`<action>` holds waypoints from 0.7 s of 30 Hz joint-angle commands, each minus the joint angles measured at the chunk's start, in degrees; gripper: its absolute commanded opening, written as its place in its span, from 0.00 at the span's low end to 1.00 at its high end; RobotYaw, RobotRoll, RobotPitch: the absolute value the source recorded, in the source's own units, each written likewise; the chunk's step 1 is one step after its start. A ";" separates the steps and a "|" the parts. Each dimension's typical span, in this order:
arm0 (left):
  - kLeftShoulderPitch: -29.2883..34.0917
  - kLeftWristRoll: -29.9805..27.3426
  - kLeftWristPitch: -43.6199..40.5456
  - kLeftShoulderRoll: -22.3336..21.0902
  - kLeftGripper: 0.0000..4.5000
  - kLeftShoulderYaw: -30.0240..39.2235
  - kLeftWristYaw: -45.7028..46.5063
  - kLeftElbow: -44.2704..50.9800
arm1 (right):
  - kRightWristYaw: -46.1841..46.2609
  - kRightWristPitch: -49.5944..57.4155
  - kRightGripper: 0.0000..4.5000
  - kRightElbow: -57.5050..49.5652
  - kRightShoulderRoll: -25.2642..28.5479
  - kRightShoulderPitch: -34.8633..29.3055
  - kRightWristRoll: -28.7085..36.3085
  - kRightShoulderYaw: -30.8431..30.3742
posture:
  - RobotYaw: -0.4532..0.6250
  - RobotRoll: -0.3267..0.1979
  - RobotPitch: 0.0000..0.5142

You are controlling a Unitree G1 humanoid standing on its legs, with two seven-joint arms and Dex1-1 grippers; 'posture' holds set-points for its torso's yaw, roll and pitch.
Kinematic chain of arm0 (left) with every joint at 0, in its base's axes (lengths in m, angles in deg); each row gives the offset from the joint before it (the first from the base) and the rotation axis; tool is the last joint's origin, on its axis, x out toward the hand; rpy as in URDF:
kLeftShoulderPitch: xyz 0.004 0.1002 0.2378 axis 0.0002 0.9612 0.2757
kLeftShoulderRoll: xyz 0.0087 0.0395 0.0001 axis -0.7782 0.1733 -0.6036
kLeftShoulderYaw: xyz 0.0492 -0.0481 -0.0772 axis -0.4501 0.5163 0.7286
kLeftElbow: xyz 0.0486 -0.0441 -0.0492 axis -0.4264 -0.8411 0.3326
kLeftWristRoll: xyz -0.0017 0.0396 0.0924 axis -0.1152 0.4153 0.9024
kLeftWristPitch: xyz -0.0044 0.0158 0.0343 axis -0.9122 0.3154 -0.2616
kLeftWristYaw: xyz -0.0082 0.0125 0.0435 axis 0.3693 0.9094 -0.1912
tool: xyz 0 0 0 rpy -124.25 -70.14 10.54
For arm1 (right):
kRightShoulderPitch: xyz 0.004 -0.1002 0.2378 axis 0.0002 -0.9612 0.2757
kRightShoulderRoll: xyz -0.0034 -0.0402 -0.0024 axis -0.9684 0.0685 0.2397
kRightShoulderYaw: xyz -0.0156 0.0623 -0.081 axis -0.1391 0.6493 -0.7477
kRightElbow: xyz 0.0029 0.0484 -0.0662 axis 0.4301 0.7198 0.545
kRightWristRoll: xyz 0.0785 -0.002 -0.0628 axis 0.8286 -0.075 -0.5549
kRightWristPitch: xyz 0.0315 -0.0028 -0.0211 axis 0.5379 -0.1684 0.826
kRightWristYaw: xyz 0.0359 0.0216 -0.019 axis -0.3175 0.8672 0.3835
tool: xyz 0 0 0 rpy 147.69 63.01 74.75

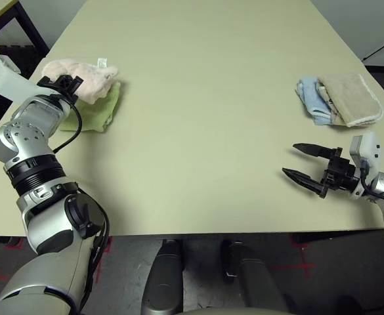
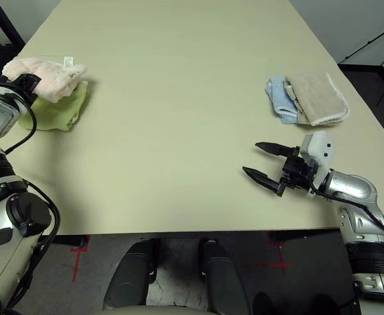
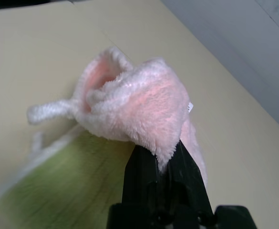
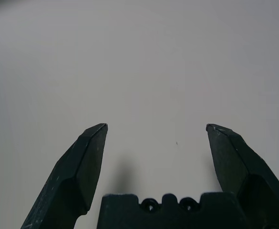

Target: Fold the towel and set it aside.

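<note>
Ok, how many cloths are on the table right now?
3. The pink towel hangs above the green cloth at the table's far left, gripped by the left hand. The blue cloth and beige cloth overlap at far right.

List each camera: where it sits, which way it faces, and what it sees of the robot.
Left eye, right eye: head camera, looking down over the table; silver forearms at both sides; both share the pink towel above the green cloth.
Left wrist: along the left claw, shut on the towel above the green cloth.
Right wrist: along the open right claw, facing bare tabletop.
</note>
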 commanded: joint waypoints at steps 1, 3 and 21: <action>1.32 -2.37 -2.25 0.73 0.01 0.84 2.32 4.47 | -0.61 -0.62 1.00 1.07 -0.01 -0.13 -0.57 -0.65 | 0.64 0.62 0.38; 1.56 -3.50 -3.13 1.26 0.01 1.17 3.13 5.50 | -0.79 -0.78 1.00 1.27 -0.07 -0.06 -0.65 -0.82 | 0.65 0.62 0.39; 2.31 -11.35 -7.71 4.22 0.01 1.69 8.74 11.75 | -1.31 -1.07 1.00 1.53 0.27 -0.10 -0.72 -0.94 | 0.65 0.62 0.40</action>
